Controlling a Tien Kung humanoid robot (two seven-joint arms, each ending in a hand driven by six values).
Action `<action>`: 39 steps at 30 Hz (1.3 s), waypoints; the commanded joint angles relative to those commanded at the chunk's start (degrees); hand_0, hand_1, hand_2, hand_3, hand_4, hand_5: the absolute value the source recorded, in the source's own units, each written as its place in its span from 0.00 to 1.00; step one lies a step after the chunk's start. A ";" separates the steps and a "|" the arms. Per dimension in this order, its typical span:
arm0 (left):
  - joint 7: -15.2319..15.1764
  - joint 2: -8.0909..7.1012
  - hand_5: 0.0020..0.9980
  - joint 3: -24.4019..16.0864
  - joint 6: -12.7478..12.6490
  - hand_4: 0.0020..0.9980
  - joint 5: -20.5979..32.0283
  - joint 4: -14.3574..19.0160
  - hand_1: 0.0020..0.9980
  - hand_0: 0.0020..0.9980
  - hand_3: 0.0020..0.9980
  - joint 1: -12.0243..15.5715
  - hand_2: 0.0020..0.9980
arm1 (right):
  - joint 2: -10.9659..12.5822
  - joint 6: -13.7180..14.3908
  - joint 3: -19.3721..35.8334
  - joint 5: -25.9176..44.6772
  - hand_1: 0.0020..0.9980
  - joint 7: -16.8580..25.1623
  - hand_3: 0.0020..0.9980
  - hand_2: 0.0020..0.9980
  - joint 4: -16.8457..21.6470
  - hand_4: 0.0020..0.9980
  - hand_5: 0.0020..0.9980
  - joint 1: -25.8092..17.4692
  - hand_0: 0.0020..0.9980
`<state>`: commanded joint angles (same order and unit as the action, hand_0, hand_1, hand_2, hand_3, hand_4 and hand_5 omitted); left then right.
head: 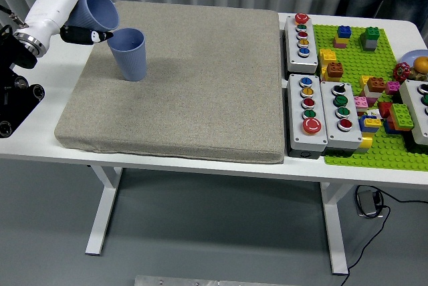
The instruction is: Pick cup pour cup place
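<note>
so the left hand (70, 17) is up in the upper left of the frame, fingers wrapped around a blue cup (97, 11) and holding it tipped hard over, mouth pointing down and right toward the second blue cup (129, 53). that one stands upright on the grey mat (180, 79), near its upper left corner, just below and right of the tilted cup's rim. looks to me like the pour part of the task: the held cup is angled so whatever's in it would drop into the standing one, and the standing cup is parked right under the lip for that reason. can't see anything actually coming out, and can't see inside either cup.

right hand isn't in the shot at all.

right side of the white table (40, 146) has button boxes (315, 72) with coloured buttons lined up next to the mat, and a green baseplate (361, 99) with toy bricks stuck on it, well apart from the cups so nothing's in the way.

writing: none i can read. cups are plain, and the button boxes are too small to make out labels.
</note>
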<state>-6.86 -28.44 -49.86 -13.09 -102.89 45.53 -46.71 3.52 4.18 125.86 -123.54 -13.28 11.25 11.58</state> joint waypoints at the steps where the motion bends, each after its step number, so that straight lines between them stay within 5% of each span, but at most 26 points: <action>1: 0.04 -0.01 0.25 0.12 0.06 0.81 -0.36 -0.19 0.52 0.45 0.65 -0.12 0.61 | 0.00 0.00 -0.01 0.00 0.64 0.00 0.58 0.58 0.00 0.00 0.17 0.02 0.69; 39: 1.97 0.08 0.25 4.55 0.63 0.81 -13.15 -1.88 0.52 0.45 0.64 -3.22 0.61 | 0.13 0.19 -0.27 0.69 0.64 -0.06 0.58 0.58 -0.06 0.00 0.17 0.51 0.69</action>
<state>-4.89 -28.36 -45.31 -12.46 -116.04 43.66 -49.93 3.64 4.37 125.59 -122.85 -13.34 11.18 12.09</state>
